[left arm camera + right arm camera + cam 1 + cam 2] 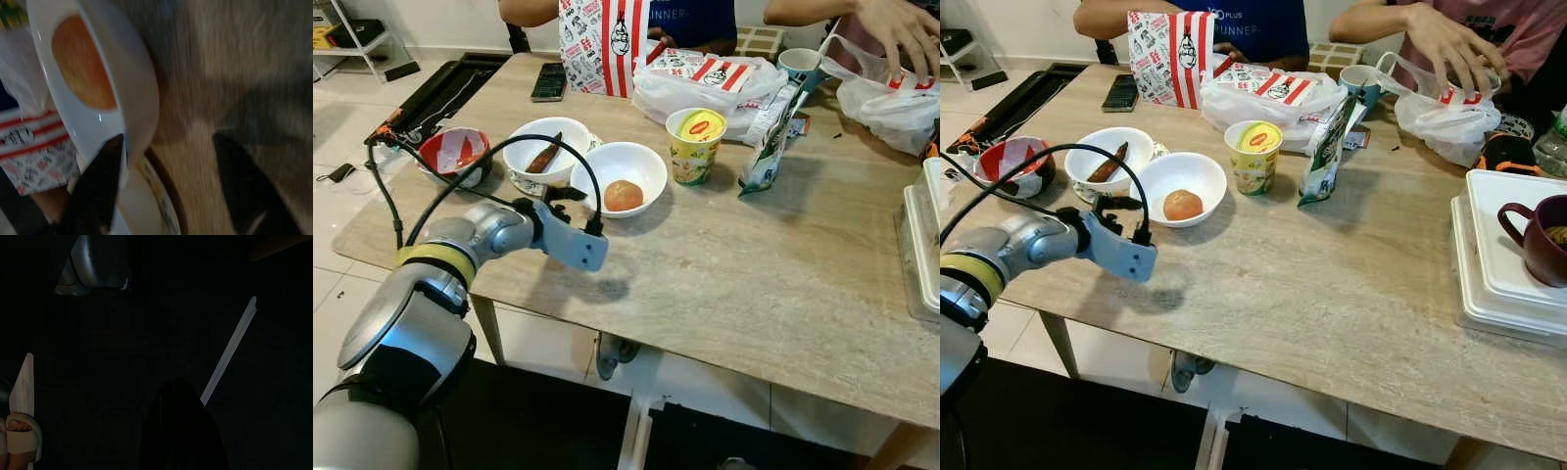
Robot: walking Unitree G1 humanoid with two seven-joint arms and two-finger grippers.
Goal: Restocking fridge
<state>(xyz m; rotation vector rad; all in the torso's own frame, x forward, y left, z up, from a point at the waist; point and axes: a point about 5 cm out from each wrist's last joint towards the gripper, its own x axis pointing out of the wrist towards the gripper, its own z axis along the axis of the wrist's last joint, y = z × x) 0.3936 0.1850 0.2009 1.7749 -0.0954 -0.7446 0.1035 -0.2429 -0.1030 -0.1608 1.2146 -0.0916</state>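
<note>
The left tool (pixel 166 186) is reaching over the near edge of the wooden worktop (pixel 754 264), and it is just beside the white bowl (pixel 619 176) that holds a round orange-brown food (pixel 624 195). In the left wrist view its two black fingers (pixel 98 191) stand wide apart, with the side of the white bowl seen between them; one finger is at the rim of this bowl and the other is over bare wood. The bowl lies a little ahead of the tool, toward the middle of the worktop. Just beside this bowl, on the robot's left, there is a second white bowl (pixel 546 149) with a dark sausage-like piece (pixel 544 158) inside, and further left is a red and white bowl (pixel 455 154). Behind the first bowl stands a yellow cup of noodles (pixel 695 147), and next to it a green pouch (pixel 766 137) that is leaning. Further back are a red striped paper bag (pixel 602 44), a white plastic bag (pixel 705 83) with boxes, a dark phone (pixel 549 81) and a cup (pixel 800 65). On the robot's right are white containers (pixel 1498 255) with a dark red mug (pixel 1540 238) on them. A person's hand (pixel 898 29) is holding another plastic bag (pixel 886 98) at the far side. The right wrist view is very dark; the right tool (pixel 178 431) hangs there and one cannot tell if it is wide or narrow, while a foot in a pale slipper (pixel 19 438) is seen on the floor.
</note>
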